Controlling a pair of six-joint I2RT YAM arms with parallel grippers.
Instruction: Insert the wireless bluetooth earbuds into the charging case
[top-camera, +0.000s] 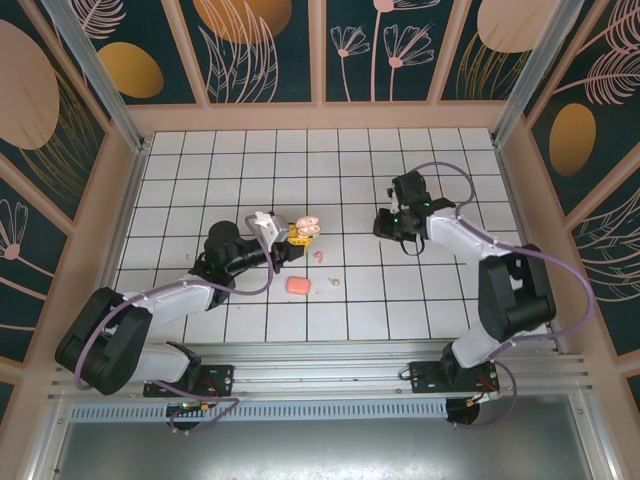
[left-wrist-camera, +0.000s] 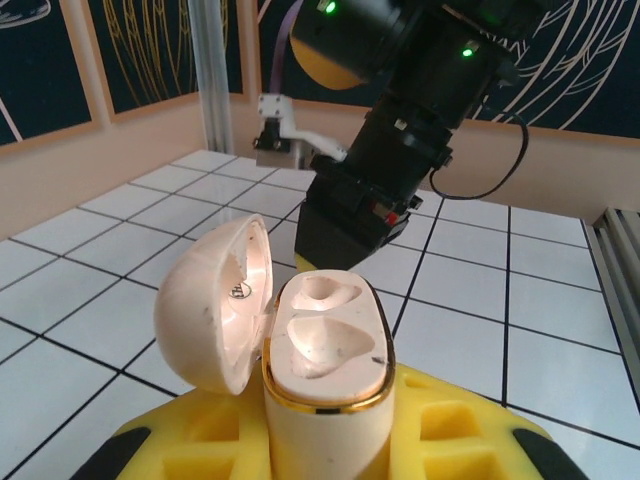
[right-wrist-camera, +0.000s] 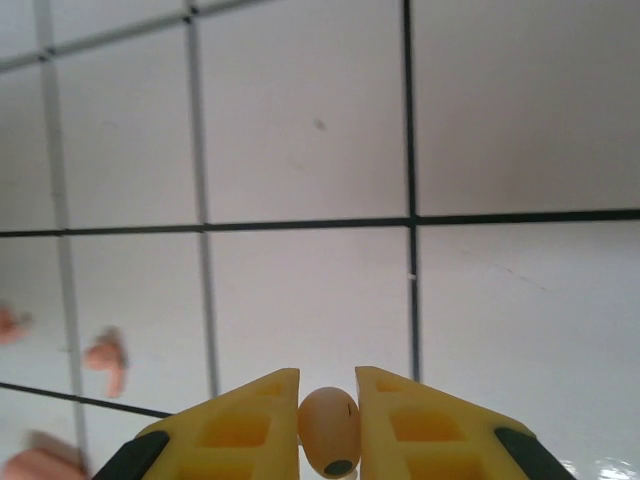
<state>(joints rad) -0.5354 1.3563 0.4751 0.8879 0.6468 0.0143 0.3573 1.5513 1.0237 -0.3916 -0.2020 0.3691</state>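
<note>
My left gripper (top-camera: 292, 236) is shut on the beige charging case (top-camera: 307, 228), holding it above the tiles. In the left wrist view the case (left-wrist-camera: 330, 350) stands upright between the yellow fingers (left-wrist-camera: 470, 425), its lid (left-wrist-camera: 210, 305) swung open to the left and both sockets empty. My right gripper (top-camera: 384, 225) hovers to the right of the case, and in its wrist view the gripper (right-wrist-camera: 328, 385) is shut on a whitish-beige earbud (right-wrist-camera: 330, 430). A pink earbud (top-camera: 319, 255) and a beige earbud (top-camera: 335, 281) lie on the floor.
A closed salmon case (top-camera: 297, 285) lies on the tiles below the held case. The right arm's black wrist (left-wrist-camera: 400, 130) looms close behind the open case. A pink earbud (right-wrist-camera: 105, 355) lies at the left of the right wrist view. Wooden walls (top-camera: 320, 115) ring the tiled floor.
</note>
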